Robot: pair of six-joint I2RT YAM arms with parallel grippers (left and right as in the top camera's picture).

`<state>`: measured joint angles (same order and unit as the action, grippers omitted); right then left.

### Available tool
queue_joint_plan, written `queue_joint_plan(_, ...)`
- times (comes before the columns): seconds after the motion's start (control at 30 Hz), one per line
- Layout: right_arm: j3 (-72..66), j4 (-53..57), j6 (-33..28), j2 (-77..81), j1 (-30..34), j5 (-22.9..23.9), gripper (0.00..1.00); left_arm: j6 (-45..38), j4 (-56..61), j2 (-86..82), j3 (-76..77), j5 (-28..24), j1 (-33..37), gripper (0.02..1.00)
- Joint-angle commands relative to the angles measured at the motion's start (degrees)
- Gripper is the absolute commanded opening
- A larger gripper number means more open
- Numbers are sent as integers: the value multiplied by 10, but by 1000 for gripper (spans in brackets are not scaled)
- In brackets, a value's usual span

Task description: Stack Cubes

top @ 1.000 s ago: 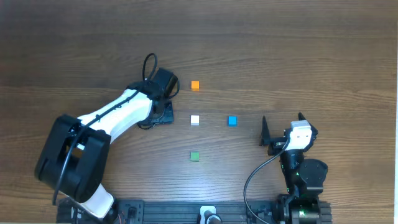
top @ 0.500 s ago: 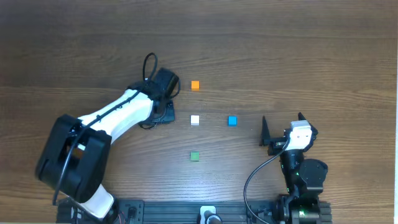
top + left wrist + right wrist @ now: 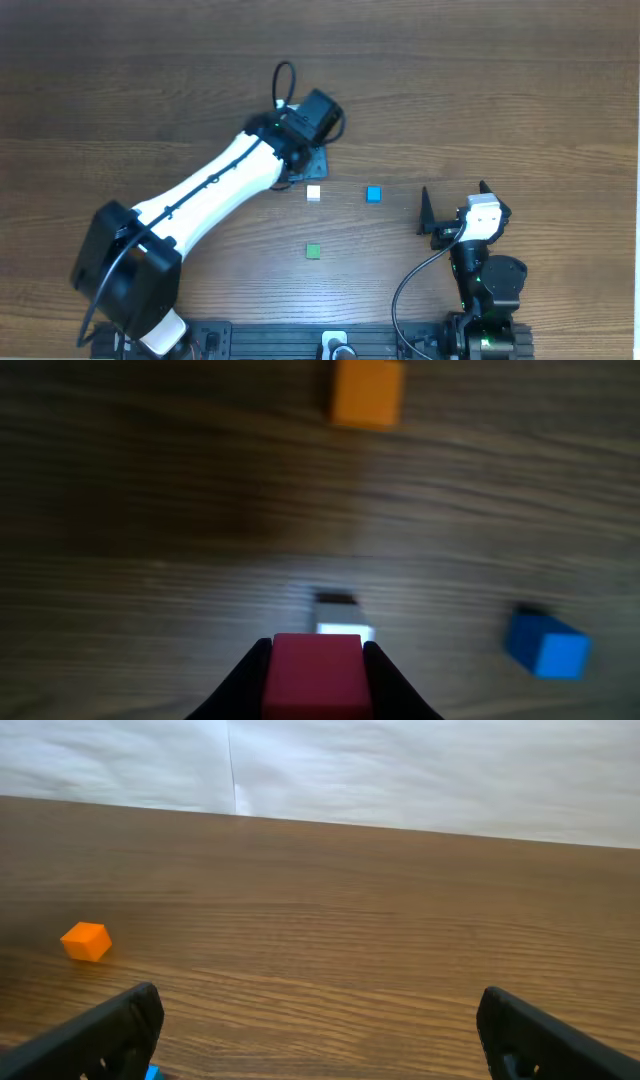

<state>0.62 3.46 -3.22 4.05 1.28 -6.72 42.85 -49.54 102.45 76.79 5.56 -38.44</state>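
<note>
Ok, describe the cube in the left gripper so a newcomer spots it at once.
Follow the white arm up the wooden table to the left gripper. Clamped in it is a red cube, the only red one; the white cube and blue cube nearby lie loose.

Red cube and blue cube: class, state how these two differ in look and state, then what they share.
Colour: the red cube is red, the blue cube blue. Hold: the red cube is clamped between the left arm's jaws; the blue cube lies free on the table. Place: the red cube is close to the white cube; the blue cube sits apart from it. Both are plain cubes.
</note>
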Motion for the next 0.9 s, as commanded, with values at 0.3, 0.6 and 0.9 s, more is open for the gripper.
queue_joint_plan(0.3, -3, 2, -3, -4, -4, 3, 993, 54, 2, 58, 13, -14, -38, 119)
queue_joint_plan(0.6, -3, 2, -3, -4, -4, 3, 991, 54, 9, 64, 13, -10, -41, 117)
queue_joint_plan(0.9, -3, 2, -3, -4, -4, 3, 991, 53, 8, 72, 13, -8, -50, 115)
